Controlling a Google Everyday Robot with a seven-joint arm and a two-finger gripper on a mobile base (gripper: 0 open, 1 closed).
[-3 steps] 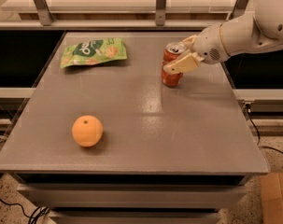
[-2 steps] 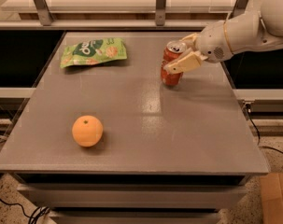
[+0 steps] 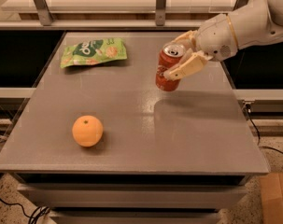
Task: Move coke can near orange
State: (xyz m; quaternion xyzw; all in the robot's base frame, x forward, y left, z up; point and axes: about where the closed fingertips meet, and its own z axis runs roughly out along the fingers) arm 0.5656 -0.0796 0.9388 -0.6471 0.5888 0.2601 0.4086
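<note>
The red coke can (image 3: 167, 69) with a silver top is tilted and lifted a little off the grey table (image 3: 178, 134), at the back right. My gripper (image 3: 176, 55) comes in from the right and is shut on the can, one finger (image 3: 182, 69) across its front and one behind it. The orange (image 3: 87, 130) sits on the table at the front left, well apart from the can.
A flat green snack bag (image 3: 93, 52) lies at the back left of the table. My white arm (image 3: 244, 27) reaches in from the upper right. A rail with metal posts (image 3: 161, 3) runs behind the table. A cardboard box (image 3: 276, 197) stands on the floor at the lower right.
The can has been lifted off the table, tilted, and carried slightly left and toward the front with my gripper.
</note>
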